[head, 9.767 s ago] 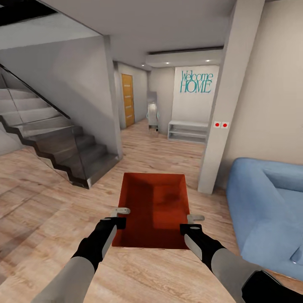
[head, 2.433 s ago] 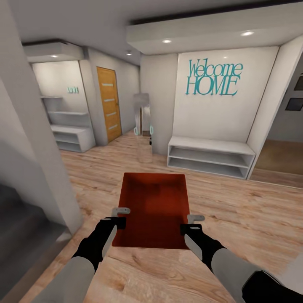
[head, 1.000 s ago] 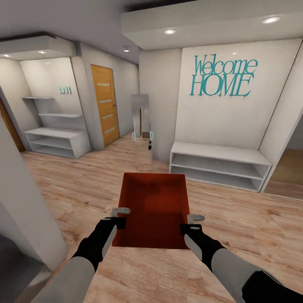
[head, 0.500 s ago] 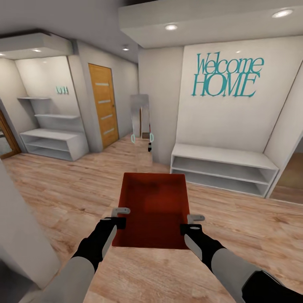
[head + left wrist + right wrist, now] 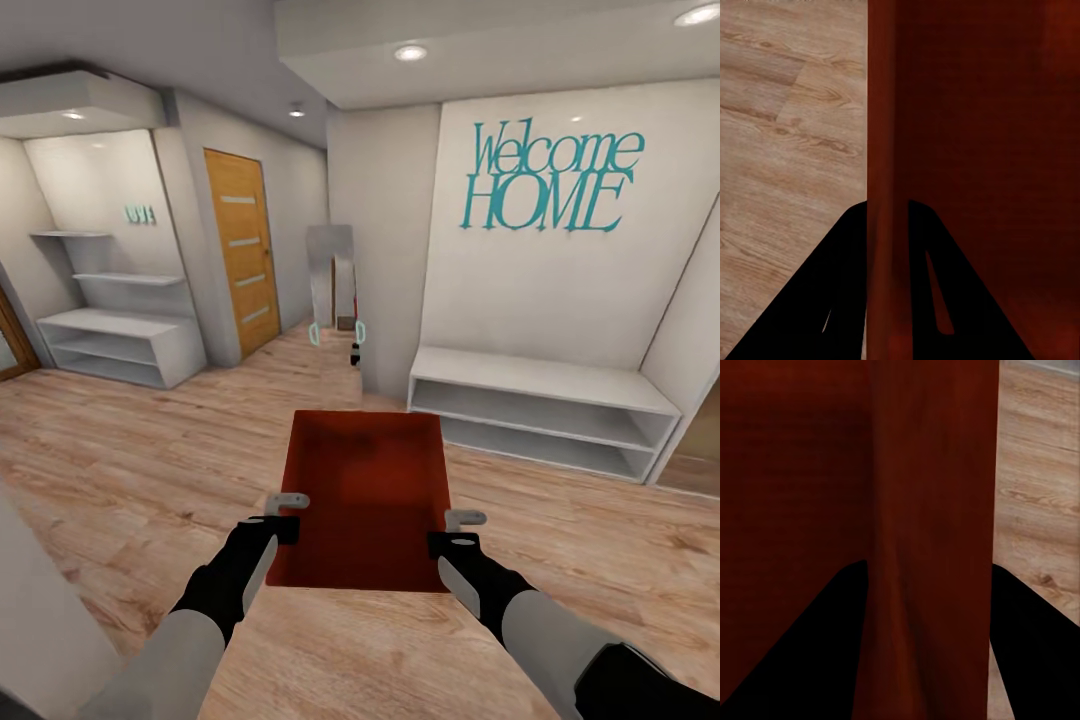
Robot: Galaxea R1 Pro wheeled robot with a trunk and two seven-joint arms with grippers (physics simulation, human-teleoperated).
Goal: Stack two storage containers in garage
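One red-orange storage container point(image 5: 365, 500) hangs in front of me above the light wood-plank floor point(image 5: 130, 450), open top up, with nothing inside. My left gripper point(image 5: 286, 514) is shut on its left wall and my right gripper point(image 5: 456, 530) is shut on its right wall. In the left wrist view the red wall point(image 5: 881, 135) runs between the two black fingers point(image 5: 840, 300) of the gripper point(image 5: 886, 208). The right wrist view shows the other wall point(image 5: 930, 472) pinched in the right gripper point(image 5: 926, 566).
A low white shelf bench point(image 5: 540, 400) stands under the "Welcome HOME" wall point(image 5: 550, 190) ahead right. An orange wooden door point(image 5: 240, 250), a tall mirror point(image 5: 332, 285) and a white shelf unit point(image 5: 115, 345) lie ahead left. A grey wall corner point(image 5: 30, 620) is close at lower left.
The whole view has shifted as the base rolled forward from the living room into the hallway. The container and both grippers keep the same hold and position relative to me.
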